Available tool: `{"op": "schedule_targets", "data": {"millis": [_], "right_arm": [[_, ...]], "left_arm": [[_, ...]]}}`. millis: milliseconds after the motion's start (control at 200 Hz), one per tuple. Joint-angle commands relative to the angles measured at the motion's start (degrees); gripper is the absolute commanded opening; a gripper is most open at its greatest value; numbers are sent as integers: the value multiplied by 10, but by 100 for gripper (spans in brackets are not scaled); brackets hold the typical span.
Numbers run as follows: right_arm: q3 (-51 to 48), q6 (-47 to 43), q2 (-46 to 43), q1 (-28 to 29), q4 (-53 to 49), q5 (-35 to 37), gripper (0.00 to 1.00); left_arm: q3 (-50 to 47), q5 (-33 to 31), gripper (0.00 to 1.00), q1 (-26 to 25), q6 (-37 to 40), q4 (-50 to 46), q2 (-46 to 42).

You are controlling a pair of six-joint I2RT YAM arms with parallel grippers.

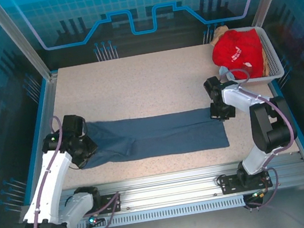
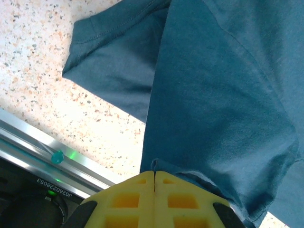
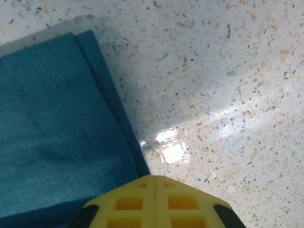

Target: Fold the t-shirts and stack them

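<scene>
A slate-blue t-shirt (image 1: 161,135) lies folded into a long strip across the table's front half. My left gripper (image 1: 90,148) is at its left end, jaws shut, with a pucker of the blue cloth (image 2: 223,85) pinched at the fingertips (image 2: 154,172); a sleeve spreads flat beyond. My right gripper (image 1: 221,112) is at the strip's far right corner, also shut (image 3: 154,176), and the hemmed edge of the shirt (image 3: 57,128) runs straight into its tip. A red t-shirt (image 1: 238,48) with white print is heaped in the basket, over a tan one (image 1: 219,34).
The white mesh basket (image 1: 273,54) stands at the back right corner, with a bit of light blue cloth (image 1: 224,71) hanging at its near left side. Bare speckled tabletop (image 1: 136,84) lies behind the strip. A metal rail (image 1: 169,183) runs along the front edge.
</scene>
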Motion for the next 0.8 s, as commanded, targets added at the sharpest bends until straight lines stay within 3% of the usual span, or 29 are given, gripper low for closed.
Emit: {"op": "schedule_targets", "data": {"millis": [0, 195, 315, 380, 795], "right_arm": [[11, 14, 6, 6, -19, 18, 0], [4, 23, 5, 8, -22, 16, 0], [-2, 26, -18, 8, -25, 19, 27], [-2, 29, -32, 9, -33, 22, 34], [13, 51, -47, 25, -36, -21, 36]], "left_arm": [[-18, 6, 0, -8, -21, -34, -15], [-47, 7, 0, -8, -24, -11, -9], [-54, -1, 0, -8, -20, 0, -5], [-56, 2, 0, -8, -23, 7, 1], [-66, 14, 0, -13, -51, 25, 8]]}}
